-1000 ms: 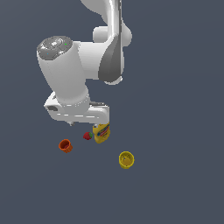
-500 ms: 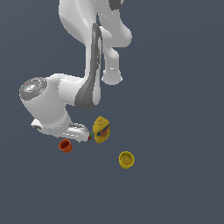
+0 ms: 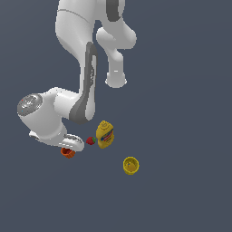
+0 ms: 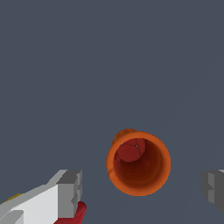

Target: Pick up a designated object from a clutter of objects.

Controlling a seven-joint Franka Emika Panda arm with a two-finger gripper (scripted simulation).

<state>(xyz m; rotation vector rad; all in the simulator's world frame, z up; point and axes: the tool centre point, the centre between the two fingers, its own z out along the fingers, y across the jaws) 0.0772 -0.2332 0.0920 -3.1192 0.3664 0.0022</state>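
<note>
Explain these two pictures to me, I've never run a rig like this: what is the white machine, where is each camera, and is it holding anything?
The white machine is a simulated robot arm. One picture is from a camera off the arm. The other is from a camera on its wrist, looking down between its gripper fingers.

On the dark surface lie an orange cup, a small red strawberry, a yellow mustard bottle and a yellow cup.

The wrist view shows the orange cup from above, mouth open, between the two grey fingers. The jaws stand wide apart and touch nothing, so nothing is held.
</note>
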